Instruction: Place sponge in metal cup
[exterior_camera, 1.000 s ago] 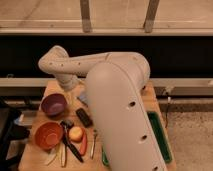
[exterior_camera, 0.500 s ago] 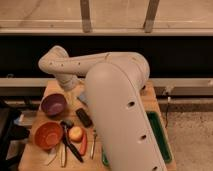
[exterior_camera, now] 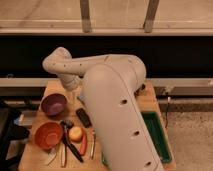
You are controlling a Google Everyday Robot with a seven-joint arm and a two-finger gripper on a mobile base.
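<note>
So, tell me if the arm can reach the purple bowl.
Probably yes: the purple bowl lies uncovered beside the forearm; the gripper itself is in view right next to the bowl.

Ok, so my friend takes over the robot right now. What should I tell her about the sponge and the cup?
Gripper: in view, just left of the robot's big white arm, which bends over the table.
Sponge and metal cup: neither one shows; the arm covers the middle of the table.
In view: purple bowl, orange bowl, dark bar, round fruit, green tray on the right.
Done: nothing that can be confirmed.
Left: find the sponge, pick it up, put it in the metal cup.
</note>
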